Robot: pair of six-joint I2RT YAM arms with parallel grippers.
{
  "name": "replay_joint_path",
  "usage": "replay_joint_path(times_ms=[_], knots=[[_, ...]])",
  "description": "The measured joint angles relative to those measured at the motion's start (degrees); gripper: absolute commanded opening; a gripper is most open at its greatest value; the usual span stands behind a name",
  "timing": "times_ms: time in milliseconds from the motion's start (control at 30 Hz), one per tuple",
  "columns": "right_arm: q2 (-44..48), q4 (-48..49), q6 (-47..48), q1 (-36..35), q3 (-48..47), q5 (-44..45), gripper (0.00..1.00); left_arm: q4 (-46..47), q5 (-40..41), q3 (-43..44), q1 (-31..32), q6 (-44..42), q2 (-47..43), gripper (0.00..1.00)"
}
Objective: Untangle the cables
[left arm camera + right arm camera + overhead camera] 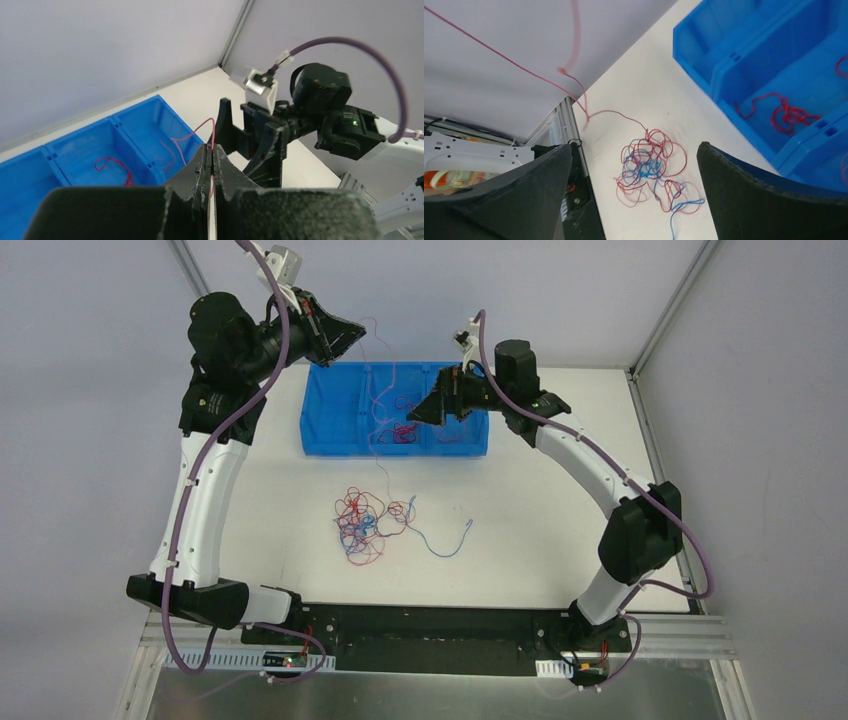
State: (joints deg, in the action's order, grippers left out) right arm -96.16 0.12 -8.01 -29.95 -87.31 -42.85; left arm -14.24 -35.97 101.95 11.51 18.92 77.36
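Observation:
A tangle of thin red and blue cables [365, 523] lies on the white table in front of the blue bin; it also shows in the right wrist view [651, 167]. My left gripper [360, 333] is raised high at the back left, shut on one red cable [212, 131] that hangs down toward the tangle. In the right wrist view this red cable [514, 62] hangs slack from the upper left to the pile. My right gripper [412, 412] is open and empty above the bin's middle. Red cables [403, 430] lie in the bin.
A blue bin [320, 435] with three compartments stands at the table's back middle; it shows in the left wrist view [75, 145] and the right wrist view [744, 65]. A blue cable end [452, 542] trails right of the tangle. Metal frame posts rise at the back corners.

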Motion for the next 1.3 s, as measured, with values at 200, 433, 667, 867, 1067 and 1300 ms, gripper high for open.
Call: replay_joint_path(times_ms=[200,433,667,867,1067,1300], knots=[[0.9,1.6,4.6,-3.7,-3.3,2.0,0.99,-0.2,-2.2,-1.5,0.0,2.0,0.3,0.00],[-2.2,1.9,8.1,-8.8,-6.1,5.4,0.68,0.1,-4.4,-1.5,0.0,4.7,1.3,0.00],[-7.4,0.2,6.6,-9.3,-9.6,8.4,0.00,0.2,-4.5,-1.5,0.0,6.0,2.8,0.21],[-6.1,-2.1,1.3,-7.8,-12.1,8.1,0.00,1.2,-5.8,-7.3,-5.3,6.3,1.0,0.72],[-0.7,-4.3,-3.8,-3.7,-12.1,8.2,0.00,-4.7,-11.2,-26.8,-13.9,-13.8,-5.4,0.80],[1.8,-5.0,-7.7,-2.5,-13.3,8.1,0.00,-11.4,-11.3,-43.4,-5.1,-37.2,-11.9,0.87]])
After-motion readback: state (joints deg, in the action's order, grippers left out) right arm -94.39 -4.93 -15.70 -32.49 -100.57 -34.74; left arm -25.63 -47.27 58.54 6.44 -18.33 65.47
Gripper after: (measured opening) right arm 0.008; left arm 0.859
